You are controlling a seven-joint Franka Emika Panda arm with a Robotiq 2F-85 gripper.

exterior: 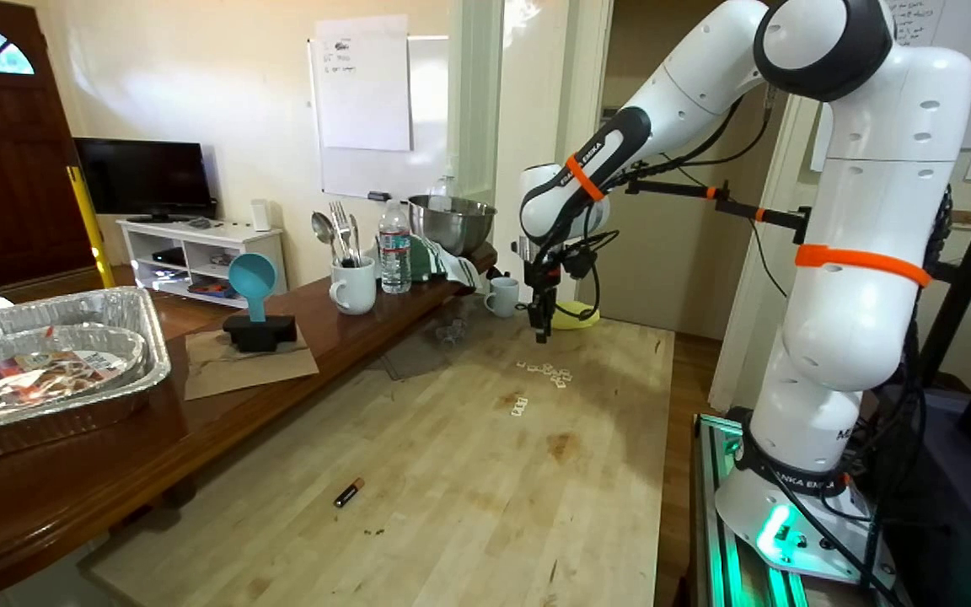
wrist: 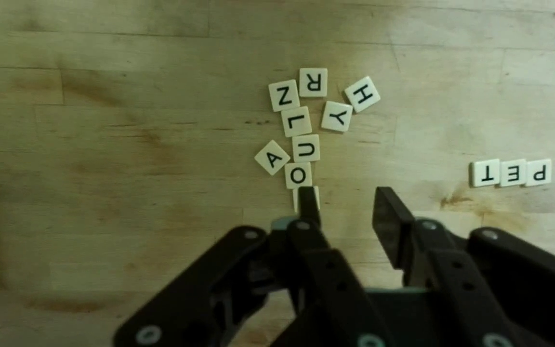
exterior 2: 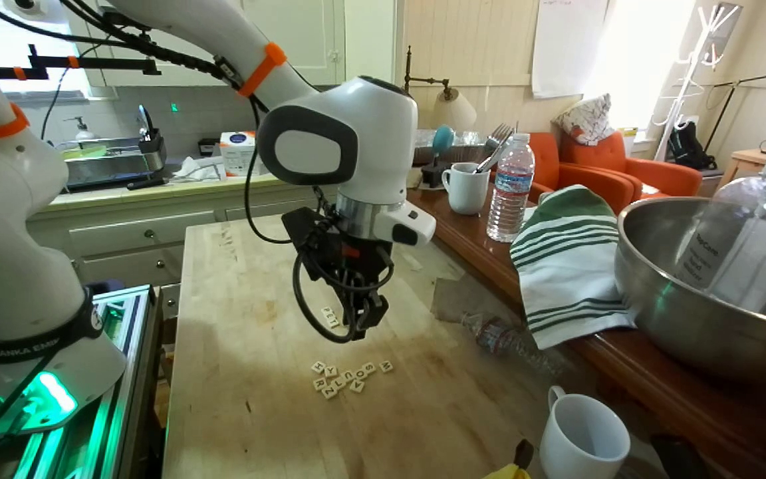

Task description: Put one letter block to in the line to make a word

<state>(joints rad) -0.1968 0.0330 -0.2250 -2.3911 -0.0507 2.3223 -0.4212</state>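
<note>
White letter tiles lie flat on the wooden table. Three form a line, P, E and T (wrist: pixel 512 173), which also shows in both exterior views (exterior: pixel 519 406) (exterior 2: pixel 330 317). Loose tiles lie in a cluster: R (wrist: pixel 313 82), N (wrist: pixel 284 95), L (wrist: pixel 296 121), U (wrist: pixel 306 148), O (wrist: pixel 298 175), A (wrist: pixel 272 157), Y (wrist: pixel 336 116) and H (wrist: pixel 362 94). A tile below the O is mostly hidden by a finger. A W or M tile (exterior 2: pixel 386 366) shows in an exterior view. My gripper (wrist: pixel 347 202) is open and empty, above the table (exterior: pixel 541 330).
A white mug (exterior: pixel 502 297) and a yellow object (exterior: pixel 576 315) stand at the table's end. A clear plastic bottle (exterior 2: pixel 503 339) lies along the side. A raised dark wooden table (exterior: pixel 300 337) borders it, with a metal bowl (exterior 2: pixel 709 319). A battery (exterior: pixel 349 492) lies on the wood.
</note>
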